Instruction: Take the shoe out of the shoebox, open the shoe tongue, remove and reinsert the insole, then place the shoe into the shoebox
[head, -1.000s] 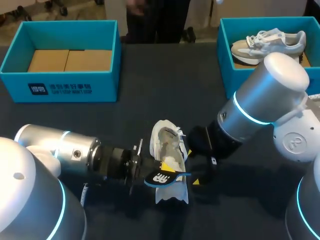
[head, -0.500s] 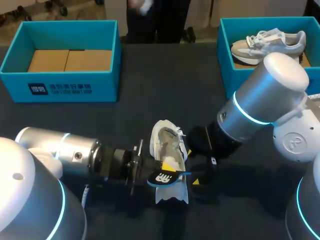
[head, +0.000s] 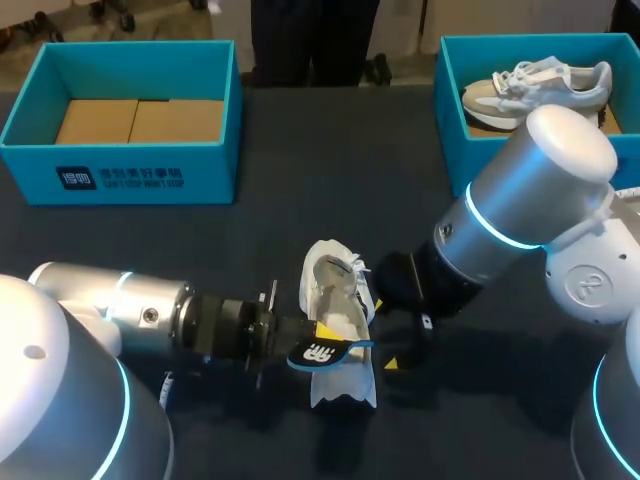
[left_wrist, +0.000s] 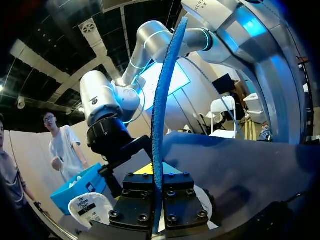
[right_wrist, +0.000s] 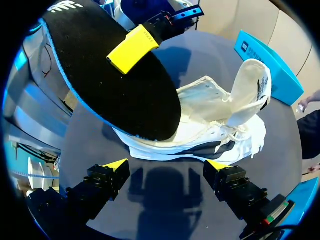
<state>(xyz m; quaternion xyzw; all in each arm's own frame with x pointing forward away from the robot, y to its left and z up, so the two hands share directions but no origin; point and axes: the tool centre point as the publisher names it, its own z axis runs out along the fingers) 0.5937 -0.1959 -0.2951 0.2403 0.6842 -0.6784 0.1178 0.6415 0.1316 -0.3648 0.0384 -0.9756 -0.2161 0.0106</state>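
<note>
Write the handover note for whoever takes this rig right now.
Left gripper: shut on the insole, held over the shoe.
Right gripper: open, facing the shoe, empty.
Shoe lies on the table between the arms, tongue raised. Empty shoebox far left; another box far right holds a second shoe.
Done: shoe out, tongue open, insole out or nearly.
Left: reinsert insole, box the shoe.

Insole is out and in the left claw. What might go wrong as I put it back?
1. The left claw pinches the insole near its middle; the free ends may bend or slip when pushed.
2. The right claw is open and clear of the shoe, so a push may slide the unheld shoe.
3. The claws are close together and could collide.
</note>
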